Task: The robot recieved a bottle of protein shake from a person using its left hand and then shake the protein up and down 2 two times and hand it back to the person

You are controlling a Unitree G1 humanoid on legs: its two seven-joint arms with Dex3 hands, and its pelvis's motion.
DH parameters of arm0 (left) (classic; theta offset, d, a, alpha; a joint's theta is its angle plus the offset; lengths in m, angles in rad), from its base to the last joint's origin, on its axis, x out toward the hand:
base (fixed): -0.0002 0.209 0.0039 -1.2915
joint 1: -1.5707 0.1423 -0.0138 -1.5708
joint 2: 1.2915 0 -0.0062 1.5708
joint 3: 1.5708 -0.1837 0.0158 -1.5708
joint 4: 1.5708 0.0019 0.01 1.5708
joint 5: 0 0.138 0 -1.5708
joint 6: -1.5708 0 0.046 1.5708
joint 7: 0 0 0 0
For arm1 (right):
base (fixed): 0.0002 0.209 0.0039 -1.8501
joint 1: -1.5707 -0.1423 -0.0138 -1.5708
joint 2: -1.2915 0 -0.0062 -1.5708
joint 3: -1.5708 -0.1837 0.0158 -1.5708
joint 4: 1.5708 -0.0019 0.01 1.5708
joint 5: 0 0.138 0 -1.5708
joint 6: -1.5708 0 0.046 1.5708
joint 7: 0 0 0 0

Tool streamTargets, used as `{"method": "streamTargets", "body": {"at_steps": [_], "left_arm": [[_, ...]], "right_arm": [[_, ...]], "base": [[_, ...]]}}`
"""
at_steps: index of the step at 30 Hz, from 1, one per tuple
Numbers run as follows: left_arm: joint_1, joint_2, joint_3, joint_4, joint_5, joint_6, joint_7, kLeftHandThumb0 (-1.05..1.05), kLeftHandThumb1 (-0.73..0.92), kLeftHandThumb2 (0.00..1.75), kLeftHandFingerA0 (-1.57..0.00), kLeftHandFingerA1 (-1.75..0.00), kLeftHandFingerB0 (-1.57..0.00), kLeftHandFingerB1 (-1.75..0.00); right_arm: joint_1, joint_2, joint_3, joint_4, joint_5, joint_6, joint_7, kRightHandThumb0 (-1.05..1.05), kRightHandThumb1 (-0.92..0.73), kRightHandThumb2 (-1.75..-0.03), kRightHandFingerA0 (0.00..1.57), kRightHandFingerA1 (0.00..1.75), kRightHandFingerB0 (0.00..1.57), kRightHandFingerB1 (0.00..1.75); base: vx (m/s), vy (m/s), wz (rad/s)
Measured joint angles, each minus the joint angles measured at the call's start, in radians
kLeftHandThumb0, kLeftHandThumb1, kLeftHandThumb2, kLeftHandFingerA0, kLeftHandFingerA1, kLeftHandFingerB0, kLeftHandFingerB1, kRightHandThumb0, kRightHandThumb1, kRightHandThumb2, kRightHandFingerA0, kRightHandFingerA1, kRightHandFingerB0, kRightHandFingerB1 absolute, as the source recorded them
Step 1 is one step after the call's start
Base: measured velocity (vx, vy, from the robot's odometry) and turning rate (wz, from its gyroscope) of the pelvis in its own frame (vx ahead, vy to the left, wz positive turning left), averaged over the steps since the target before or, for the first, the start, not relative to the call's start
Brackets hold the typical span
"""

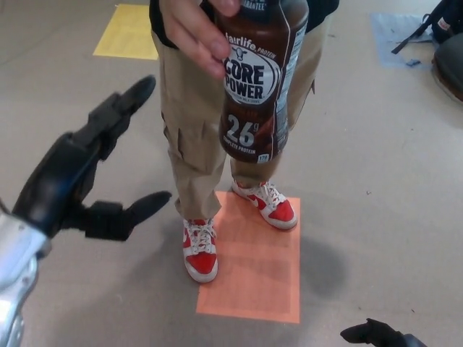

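A person's hand (194, 32) holds out a brown Core Power protein shake bottle (257, 79) by its upper part, hanging upright at top centre. My left hand (90, 170) is raised at the left, open, fingers spread toward the bottle with a clear gap between them and it. Only the dark tip of my right hand (376, 334) shows at the bottom right edge; its fingers are hidden.
The person stands in tan trousers (195, 137) and red-and-white shoes (199, 249) on an orange floor mat (253, 267). A yellow mat (130, 30) lies at the back left, a dark bag (445, 43) at the far right.
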Motion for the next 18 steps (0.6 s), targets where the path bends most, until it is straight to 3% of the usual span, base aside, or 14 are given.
{"method": "streamTargets", "body": {"at_steps": [9,10,11,14,15,16,17,18], "left_arm": [[-0.136,-0.001,-0.030,-0.028,-0.038,0.142,-0.033,-0.86,0.48,0.85,0.00,0.00,0.00,-0.01],[-0.143,-0.001,-0.031,-0.028,-0.039,0.150,-0.035,-0.89,0.61,0.59,0.00,0.00,0.00,0.00],[-0.160,-0.001,-0.034,-0.029,-0.044,0.167,-0.038,-0.86,0.50,0.90,0.00,-0.04,0.00,0.00],[-0.212,-0.003,-0.046,-0.031,-0.058,0.221,-0.047,-0.86,0.51,0.89,0.00,-0.04,0.00,0.00],[-0.224,-0.004,-0.049,-0.032,-0.061,0.235,-0.049,-0.86,0.59,0.62,0.00,0.00,0.00,0.00],[-0.232,-0.005,-0.051,-0.032,-0.063,0.244,-0.050,-0.86,0.59,0.62,0.00,0.00,0.00,0.00],[-0.242,-0.006,-0.054,-0.032,-0.067,0.258,-0.052,-0.84,0.49,0.88,0.00,-0.05,0.00,0.00],[-0.257,-0.009,-0.058,-0.032,-0.071,0.276,-0.054,-0.84,0.48,0.88,0.00,-0.04,0.00,0.00]], "right_arm": [[0.000,0.002,-0.001,0.000,0.000,-0.001,0.000,-0.27,-0.83,-0.75,0.94,0.66,0.71,0.59],[0.000,0.002,-0.001,0.000,0.000,-0.001,0.000,-0.27,-0.82,-0.76,0.95,0.65,0.72,0.60],[0.000,0.002,-0.001,0.000,0.000,-0.001,0.000,-0.27,-0.82,-0.77,0.96,0.65,0.73,0.60],[0.000,0.003,-0.001,0.000,-0.001,-0.001,0.000,-0.27,-0.82,-0.78,0.94,0.67,0.73,0.61],[0.000,0.003,-0.001,0.000,-0.001,-0.001,0.000,-0.27,-0.82,-0.79,0.93,0.65,0.74,0.62],[0.000,0.003,-0.002,0.000,-0.001,-0.001,0.000,-0.27,-0.82,-0.79,0.93,0.65,0.74,0.62],[0.000,0.003,-0.002,0.000,-0.001,-0.002,0.000,-0.27,-0.81,-0.80,0.93,0.65,0.74,0.62],[0.000,0.003,-0.003,0.000,-0.001,-0.002,0.000,-0.26,-0.81,-0.80,0.94,0.66,0.74,0.63]], "base": [[0.00,0.000,0.00],[0.00,0.000,0.00],[0.00,0.000,0.00],[0.00,0.000,0.00],[0.00,0.000,0.00],[0.00,0.000,0.00],[0.00,0.000,0.00],[0.00,0.000,0.00]]}}
